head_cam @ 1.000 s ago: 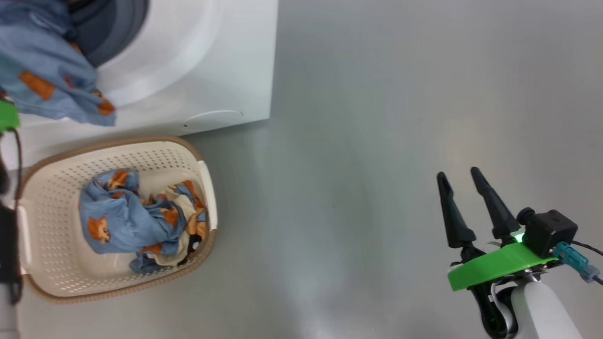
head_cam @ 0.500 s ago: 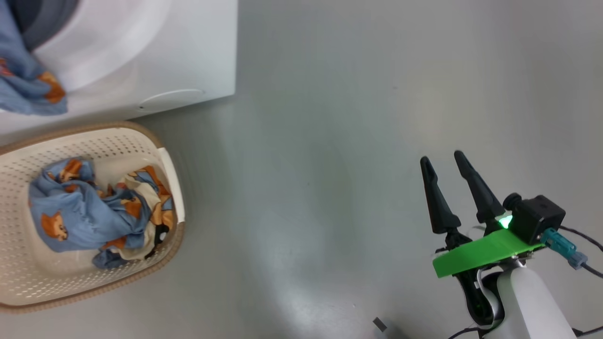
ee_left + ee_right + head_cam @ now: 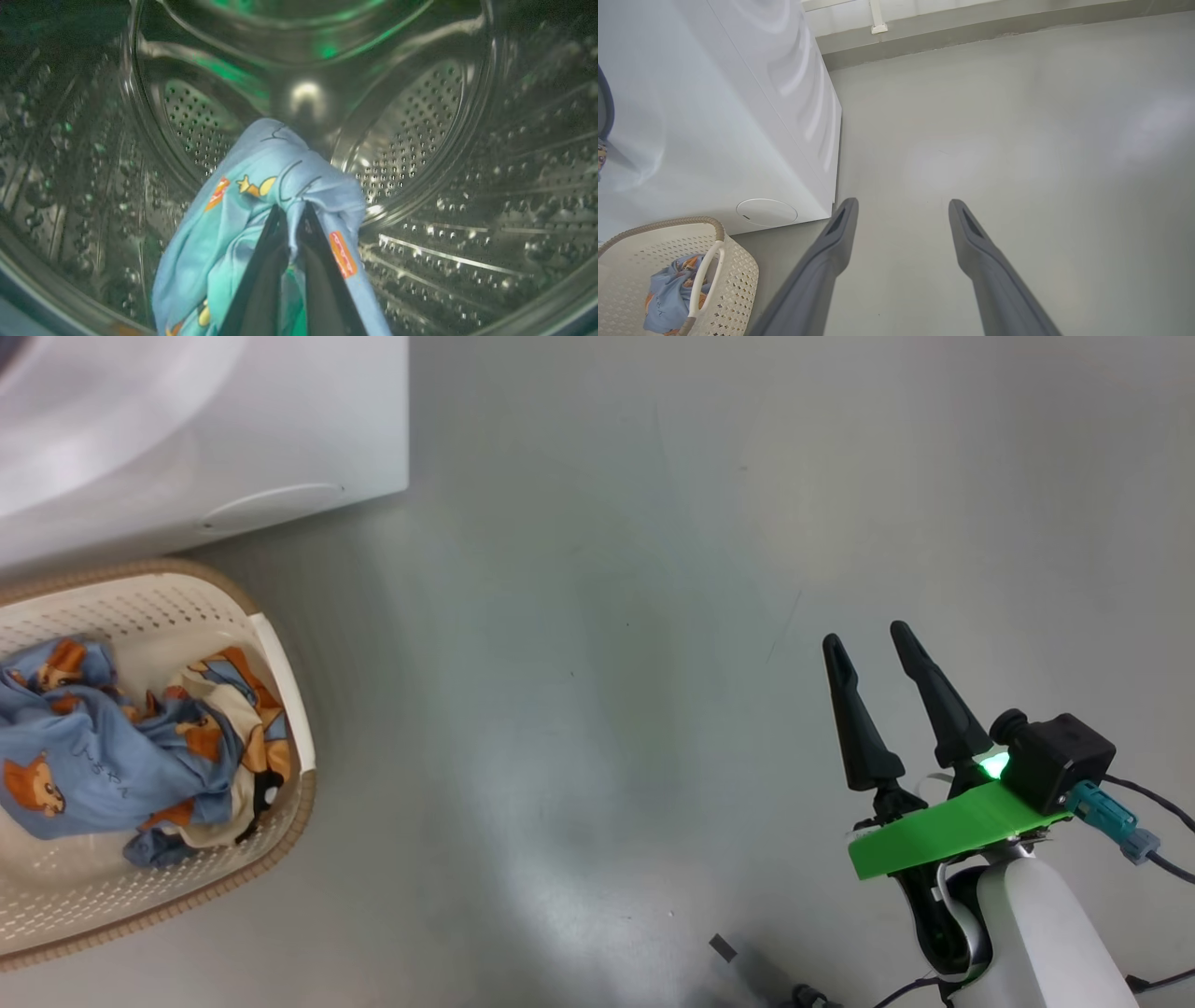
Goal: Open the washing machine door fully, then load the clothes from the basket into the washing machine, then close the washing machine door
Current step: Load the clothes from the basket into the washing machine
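While the left gripper [image 3: 293, 207] pinches a light blue cartoon-print garment [image 3: 261, 168] far inside the steel drum [image 3: 420, 116] for release, the right gripper [image 3: 866, 635] hangs spread, empty.

Big white boxy front-loading washing machine [image 3: 280, 411], upright on the floor, with a round cap [image 3: 271, 507] low on its front near the corner. Inside, a shiny perforated steel drum [image 3: 420, 140], dimly lit. Within that drum, one light blue garment [image 3: 243, 200] with orange and yellow print, bunched and hanging, pinched between the closed fingers of the left gripper [image 3: 292, 212]. Just in front of the machine, a small cream-white perforated plastic basket [image 3: 140, 607] with brown woven-look rim, upright. In it, a crumpled heap of light blue clothes [image 3: 93, 765] printed with orange-brown cartoon animals, cream patches toward the white handle [image 3: 280, 681].
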You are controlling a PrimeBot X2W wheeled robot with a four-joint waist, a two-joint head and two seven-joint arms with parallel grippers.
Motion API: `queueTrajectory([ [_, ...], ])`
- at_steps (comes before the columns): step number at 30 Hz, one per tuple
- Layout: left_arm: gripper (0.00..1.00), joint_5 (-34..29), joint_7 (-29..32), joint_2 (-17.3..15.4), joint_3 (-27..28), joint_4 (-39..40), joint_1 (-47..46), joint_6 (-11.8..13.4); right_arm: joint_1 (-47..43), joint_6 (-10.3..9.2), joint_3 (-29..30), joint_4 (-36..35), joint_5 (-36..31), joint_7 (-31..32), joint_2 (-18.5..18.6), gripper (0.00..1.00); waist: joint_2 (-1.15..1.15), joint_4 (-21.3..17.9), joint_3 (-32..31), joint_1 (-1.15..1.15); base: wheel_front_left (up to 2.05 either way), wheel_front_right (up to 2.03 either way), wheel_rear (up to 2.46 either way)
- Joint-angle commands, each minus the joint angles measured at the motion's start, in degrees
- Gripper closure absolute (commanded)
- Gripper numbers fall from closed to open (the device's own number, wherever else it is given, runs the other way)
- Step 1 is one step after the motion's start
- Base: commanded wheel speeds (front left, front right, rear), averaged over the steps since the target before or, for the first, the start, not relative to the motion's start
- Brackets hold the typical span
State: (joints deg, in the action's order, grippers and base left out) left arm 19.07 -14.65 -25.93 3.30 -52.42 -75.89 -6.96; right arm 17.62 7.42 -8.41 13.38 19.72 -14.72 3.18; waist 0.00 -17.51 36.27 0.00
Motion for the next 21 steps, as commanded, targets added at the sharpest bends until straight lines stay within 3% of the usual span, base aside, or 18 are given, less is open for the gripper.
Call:
queueTrajectory([
  [1,1.0,-1.3,-0.3,-3.3,2.3,5.3,-1.1,0.4,0.0,0.07,-1.4,-1.4,-0.2,-0.3,-0.2,0.0,0.0,-0.2,0.8,0.0,0.0,0.0,0.0],
  [5,1.0,-4.0,-0.3,-2.5,5.5,13.2,0.7,0.2,0.6,0.07,-1.6,-1.5,-0.2,-0.3,-0.2,0.0,0.0,-0.2,1.3,0.0,0.0,0.0,0.0],
  [8,1.0,-5.4,-0.3,-1.4,7.0,14.5,2.6,-0.1,0.8,0.07,-1.8,-1.6,-0.2,-0.3,-0.3,0.0,0.0,-0.1,1.3,0.0,0.0,0.0,0.0],
  [10,0.7,-6.3,-0.3,-1.0,7.2,13.1,3.4,-0.2,0.8,0.07,-2.0,-1.6,-0.1,-0.3,-0.3,0.0,0.0,0.1,1.2,0.0,0.0,0.0,0.0],
  [11,0.23,-6.4,-0.3,-0.8,7.4,12.0,3.5,-0.2,0.8,0.07,-2.0,-1.6,-0.1,-0.3,-0.3,0.0,0.0,0.1,1.1,0.0,0.0,0.0,0.0],
  [12,0.0,-6.7,-0.3,-0.8,7.4,11.4,3.6,-0.3,0.8,0.07,-2.1,-1.6,0.0,-0.3,-0.3,0.0,0.0,0.2,1.1,0.0,0.0,0.0,0.0],
  [21,0.0,-6.5,-0.3,0.2,8.8,8.8,4.1,-0.5,0.7,0.07,-2.5,-1.3,0.2,-0.3,-0.3,0.0,0.0,0.6,0.6,0.0,0.0,0.0,0.0],
])
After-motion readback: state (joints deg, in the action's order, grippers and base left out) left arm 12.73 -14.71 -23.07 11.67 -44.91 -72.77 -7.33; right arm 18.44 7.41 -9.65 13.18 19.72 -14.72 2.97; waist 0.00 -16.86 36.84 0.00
